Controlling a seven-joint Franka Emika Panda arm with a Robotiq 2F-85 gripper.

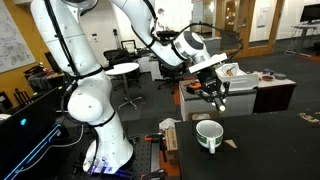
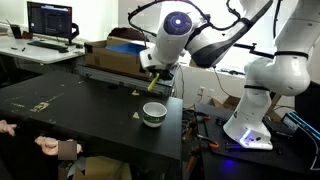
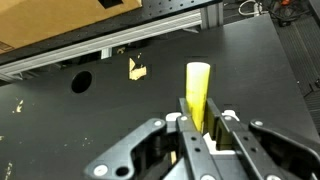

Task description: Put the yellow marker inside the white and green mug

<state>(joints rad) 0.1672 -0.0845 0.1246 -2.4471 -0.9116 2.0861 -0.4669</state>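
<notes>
My gripper (image 3: 200,120) is shut on the yellow marker (image 3: 196,90), which sticks out forward between the fingers in the wrist view. In both exterior views the gripper (image 1: 214,95) (image 2: 156,76) hangs in the air above the black table. The white and green mug (image 1: 208,135) stands upright on the table, below the gripper and slightly to one side. It also shows in an exterior view (image 2: 153,113), just under the gripper. The mug is mostly hidden behind the gripper in the wrist view. The marker shows as a small yellow bit at the fingers (image 2: 153,83).
A small tan scrap (image 3: 137,69) (image 1: 231,144) lies on the table, also visible near the mug. A tan box-like thing (image 1: 170,133) stands beside the mug. A cardboard box (image 2: 112,55) sits at the table's back edge. Desks, chairs and a monitor (image 2: 50,20) lie beyond.
</notes>
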